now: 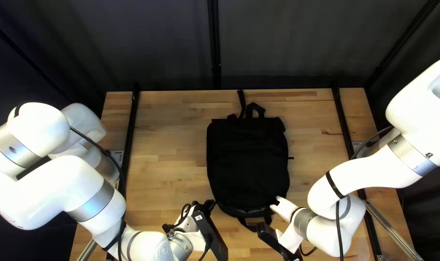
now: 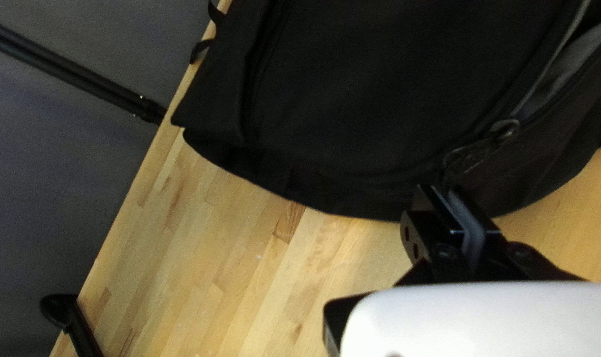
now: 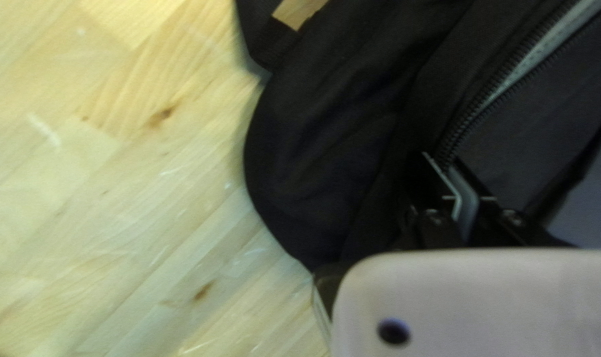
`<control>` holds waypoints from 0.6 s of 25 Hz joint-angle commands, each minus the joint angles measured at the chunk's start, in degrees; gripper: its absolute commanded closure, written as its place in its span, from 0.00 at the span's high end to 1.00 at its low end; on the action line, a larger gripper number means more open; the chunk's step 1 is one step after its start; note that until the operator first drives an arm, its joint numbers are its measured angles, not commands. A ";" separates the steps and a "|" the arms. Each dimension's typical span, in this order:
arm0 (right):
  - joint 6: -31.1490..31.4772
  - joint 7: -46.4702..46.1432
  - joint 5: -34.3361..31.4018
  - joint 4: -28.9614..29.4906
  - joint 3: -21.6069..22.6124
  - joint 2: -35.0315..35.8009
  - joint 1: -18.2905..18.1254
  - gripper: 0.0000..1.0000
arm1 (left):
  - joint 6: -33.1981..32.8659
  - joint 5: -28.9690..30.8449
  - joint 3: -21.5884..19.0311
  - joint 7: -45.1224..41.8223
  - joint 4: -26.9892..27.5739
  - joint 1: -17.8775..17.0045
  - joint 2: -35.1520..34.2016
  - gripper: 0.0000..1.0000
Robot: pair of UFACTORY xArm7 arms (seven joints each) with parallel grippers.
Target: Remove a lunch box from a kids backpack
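The left gripper (image 1: 210, 204) and right gripper (image 1: 269, 209) each have two fingers nearly together; whether cloth is pinched is hidden. One backpack (image 1: 248, 162) lies at both pairs' tips, its pale grey inside partly visible.

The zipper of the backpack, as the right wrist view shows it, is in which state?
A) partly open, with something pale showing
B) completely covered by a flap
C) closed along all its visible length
A: the zipper parts, and a pale strip shows between its teeth.
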 commanded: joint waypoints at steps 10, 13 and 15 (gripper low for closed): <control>-3.34 -0.67 3.97 -7.08 0.95 -5.67 0.14 0.00 | -6.39 1.29 2.94 0.57 -3.49 4.47 -2.58 0.00; -3.70 -1.62 5.01 -8.26 1.02 -7.04 0.11 0.00 | -8.00 2.17 3.74 0.97 -3.99 5.54 -2.80 0.00; -3.91 -2.62 5.65 -8.44 0.88 -7.45 -0.08 0.00 | -8.97 2.74 4.22 0.91 -4.44 6.16 -2.85 0.00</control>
